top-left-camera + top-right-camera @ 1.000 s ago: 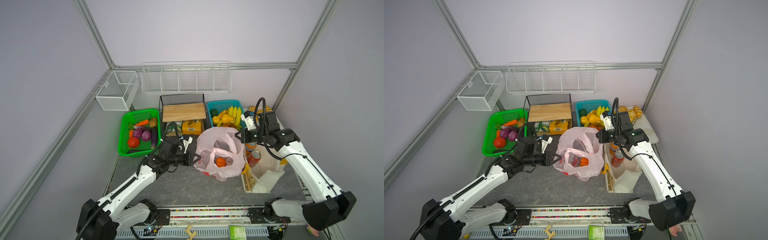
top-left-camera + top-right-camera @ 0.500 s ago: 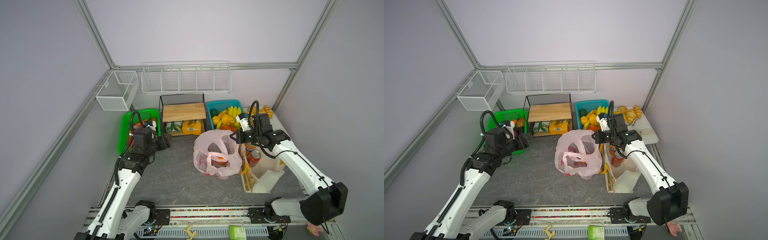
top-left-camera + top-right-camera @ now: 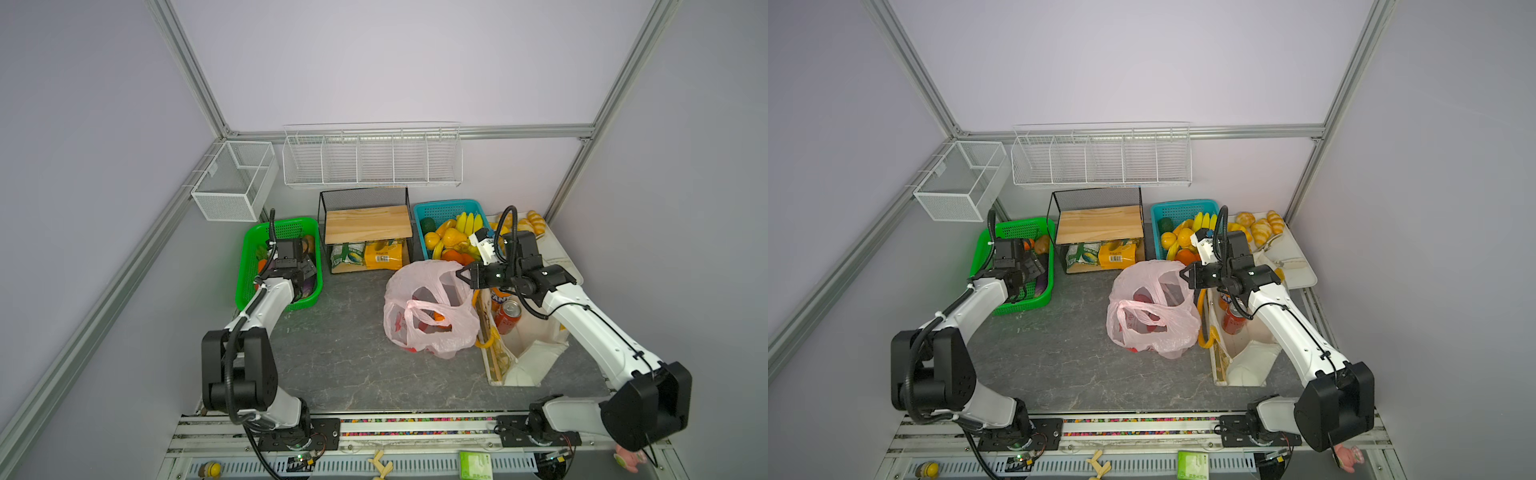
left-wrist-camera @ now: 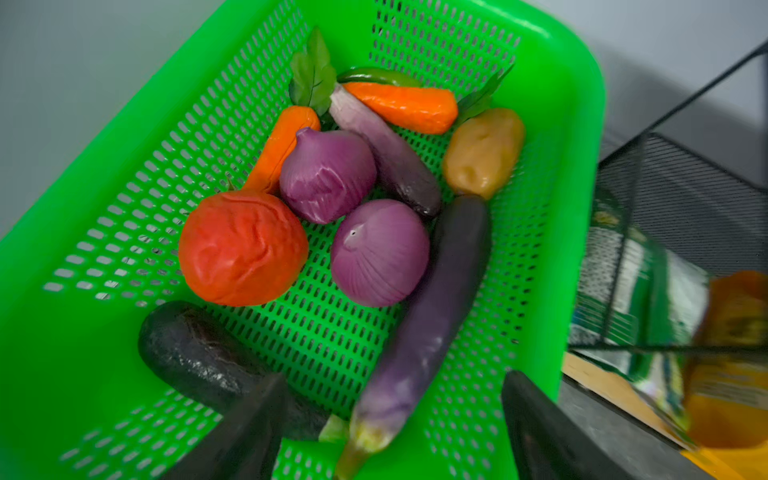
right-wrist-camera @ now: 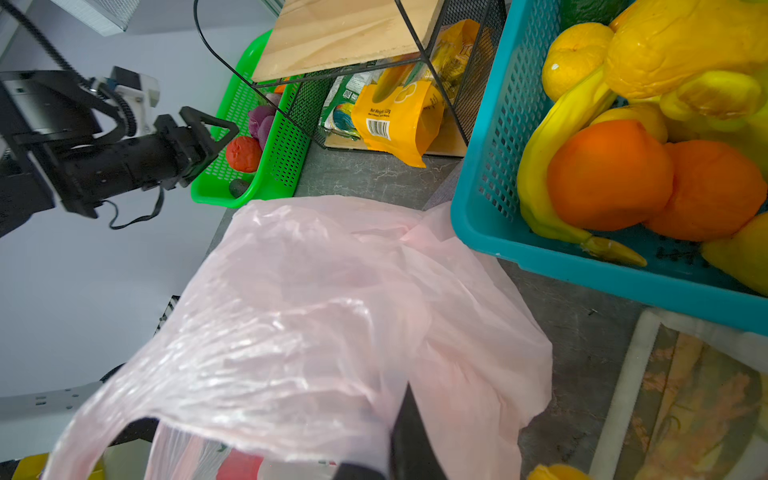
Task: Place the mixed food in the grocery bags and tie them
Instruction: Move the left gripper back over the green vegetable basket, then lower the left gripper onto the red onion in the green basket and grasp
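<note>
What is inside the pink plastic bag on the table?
In the pink bag, an orange round vegetable and something red show through its opening. The wrinkled film covers the rest, so I cannot count them.

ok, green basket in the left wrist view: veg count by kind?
tomato: 1
onions: 2
carrots: 2
eggplants: 3
potato: 1
green pepper, mostly hidden: 1
Total: 10
</note>
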### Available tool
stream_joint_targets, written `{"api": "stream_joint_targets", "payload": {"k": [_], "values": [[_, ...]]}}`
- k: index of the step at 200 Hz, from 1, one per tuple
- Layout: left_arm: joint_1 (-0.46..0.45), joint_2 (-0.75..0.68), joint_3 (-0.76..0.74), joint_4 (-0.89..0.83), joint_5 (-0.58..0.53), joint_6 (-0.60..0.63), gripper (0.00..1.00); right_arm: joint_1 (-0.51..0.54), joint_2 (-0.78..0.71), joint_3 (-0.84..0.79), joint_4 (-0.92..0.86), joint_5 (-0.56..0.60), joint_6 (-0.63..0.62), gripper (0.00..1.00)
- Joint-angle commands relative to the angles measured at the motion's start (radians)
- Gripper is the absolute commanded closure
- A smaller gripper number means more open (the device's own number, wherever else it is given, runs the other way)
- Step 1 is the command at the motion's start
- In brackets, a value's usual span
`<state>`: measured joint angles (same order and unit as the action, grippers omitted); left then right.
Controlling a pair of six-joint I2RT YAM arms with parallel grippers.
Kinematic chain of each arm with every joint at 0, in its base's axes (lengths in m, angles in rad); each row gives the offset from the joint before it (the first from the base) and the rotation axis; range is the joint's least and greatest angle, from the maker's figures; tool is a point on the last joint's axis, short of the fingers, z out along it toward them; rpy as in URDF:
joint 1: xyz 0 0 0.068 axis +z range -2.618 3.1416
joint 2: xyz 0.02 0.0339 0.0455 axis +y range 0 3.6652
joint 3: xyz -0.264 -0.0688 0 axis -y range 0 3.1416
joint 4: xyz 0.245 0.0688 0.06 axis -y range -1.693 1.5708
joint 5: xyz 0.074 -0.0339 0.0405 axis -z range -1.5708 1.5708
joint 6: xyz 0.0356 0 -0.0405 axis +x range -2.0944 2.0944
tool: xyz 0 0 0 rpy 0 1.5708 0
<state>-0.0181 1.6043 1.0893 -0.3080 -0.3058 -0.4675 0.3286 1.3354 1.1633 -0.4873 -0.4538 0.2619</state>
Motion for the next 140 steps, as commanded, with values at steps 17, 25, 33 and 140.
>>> {"api": "stream_joint_targets", "payload": {"k": [17, 25, 33, 140], "values": [[0.03, 0.13, 0.082, 0.098, -0.028, -0.046, 0.14, -0.003, -0.028, -0.016, 0.021, -0.02, -0.002, 0.92], [0.039, 0.164, 0.104, 0.084, -0.017, -0.063, 0.14, -0.004, -0.03, -0.016, 0.02, -0.019, -0.003, 0.92], [0.043, 0.195, 0.124, 0.078, -0.013, -0.072, 0.14, -0.004, -0.033, -0.016, 0.018, -0.016, -0.005, 0.92], [0.069, 0.377, 0.304, -0.057, 0.056, -0.151, 0.12, -0.003, -0.023, -0.016, 0.018, -0.014, -0.01, 0.92]]}}
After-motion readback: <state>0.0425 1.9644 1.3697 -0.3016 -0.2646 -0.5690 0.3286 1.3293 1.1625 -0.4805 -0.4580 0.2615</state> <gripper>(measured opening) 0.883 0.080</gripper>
